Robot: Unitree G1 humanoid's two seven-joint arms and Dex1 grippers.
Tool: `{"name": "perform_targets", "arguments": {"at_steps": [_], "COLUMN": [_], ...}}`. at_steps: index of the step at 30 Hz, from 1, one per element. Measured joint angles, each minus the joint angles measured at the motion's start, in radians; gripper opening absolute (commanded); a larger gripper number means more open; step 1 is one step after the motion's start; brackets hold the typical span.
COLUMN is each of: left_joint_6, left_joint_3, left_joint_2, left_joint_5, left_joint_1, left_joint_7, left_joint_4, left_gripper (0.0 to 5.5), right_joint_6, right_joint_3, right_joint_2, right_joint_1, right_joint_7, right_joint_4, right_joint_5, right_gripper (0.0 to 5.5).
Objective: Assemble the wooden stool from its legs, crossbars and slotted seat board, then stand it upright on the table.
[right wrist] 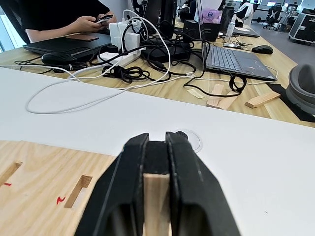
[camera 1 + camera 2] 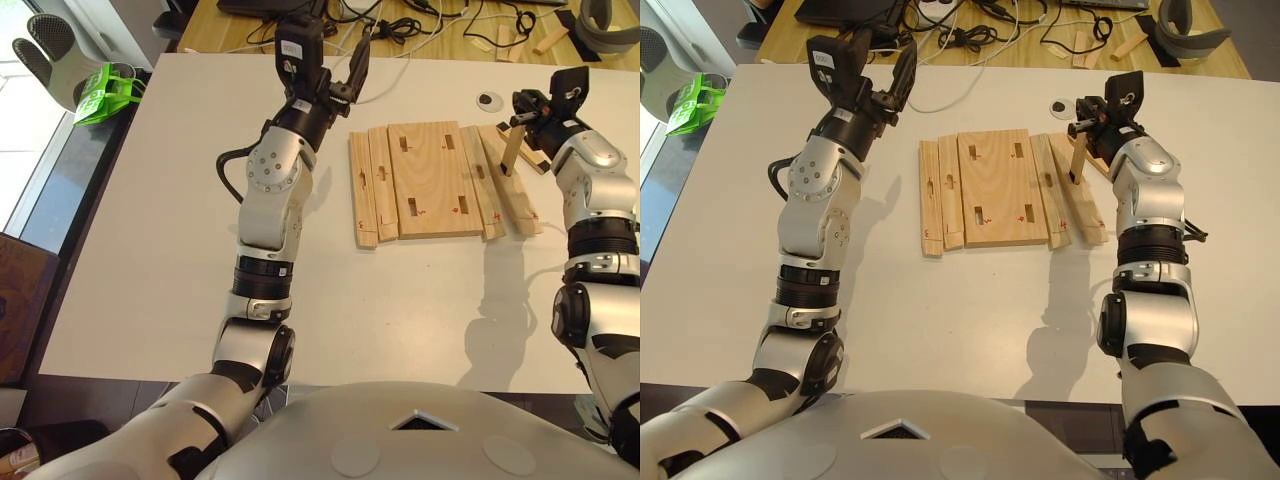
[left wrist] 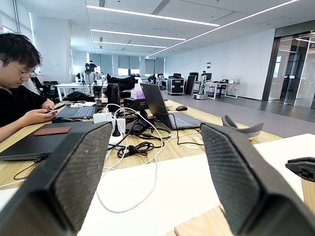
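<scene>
1. We start with the white counter, which carries all the stool parts. A wooden desk strewn with cables runs along its far edge.
2. The slotted seat board lies flat in the middle of the counter. Its four slots face up, which we judge leaves them open for pieces to go in from above.
3. Two slats lie flat against the board's left edge. More slats fan out against its right edge (legs or crossbars, we cannot sort them from here). We read this as parts staged close to where they will be fitted.
4. One wooden piece stands nearly upright, a little tilted, over the right-hand slats. Its lower end meets one of them, but we cannot tell whether it sits in a slot. Held this way, it looks ready to be pressed down end-first.
5. The right gripper has its fingers clamped on the upper end of that piece, with the wood squeezed between them.
6. The left gripper hangs raised above the counter's far side, left of the board. Its fingers are spread wide and touch nothing. We judge it is kept clear while the right arm works.
</scene>
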Motion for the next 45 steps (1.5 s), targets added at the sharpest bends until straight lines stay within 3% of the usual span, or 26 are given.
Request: {"name": "perform_targets", "arguments": {"at_steps": [4,12,15,21,29,37,45], "left_joint_6": [-0.002,-0.004,-0.005,-0.005,-0.006,-0.008,-0.024], "left_joint_3": [0.001,0.000,0.001,0.002,-0.009,-0.008,-0.007], "left_joint_2": [0.001,0.002,0.002,0.005,0.016,0.016,0.016], "left_joint_5": [0.001,0.009,0.009,0.009,0.018,0.018,0.018], "left_joint_1": [0.014,0.026,0.028,0.028,0.028,0.028,0.028], "left_joint_7": [0.000,0.001,0.001,-0.001,-0.011,-0.012,-0.005], "left_joint_4": [0.007,0.007,0.009,0.018,0.017,0.018,0.029], "left_gripper": [3.31,3.31,3.31,3.31,3.31,3.31,3.31], "right_joint_6": [0.024,0.061,0.058,0.016,0.120,0.242,0.430], "right_joint_3": [0.007,-0.005,-0.012,-0.023,-0.037,-0.011,0.015], "right_joint_2": [-0.001,-0.025,-0.051,-0.068,-0.010,-0.018,-0.013], "right_joint_1": [0.051,0.035,-0.120,-0.472,-0.506,-0.436,-0.266], "right_joint_7": [-0.004,-0.086,-0.087,-0.098,-0.088,-0.042,-0.021], "right_joint_4": [-0.135,-0.245,-0.118,0.371,0.592,0.511,0.172], "right_joint_5": [-0.004,-0.042,-0.050,-0.070,-0.077,-0.089,-0.080], "right_gripper": [1.72,1.72,1.72,1.72,1.72,1.72,1.72]}}
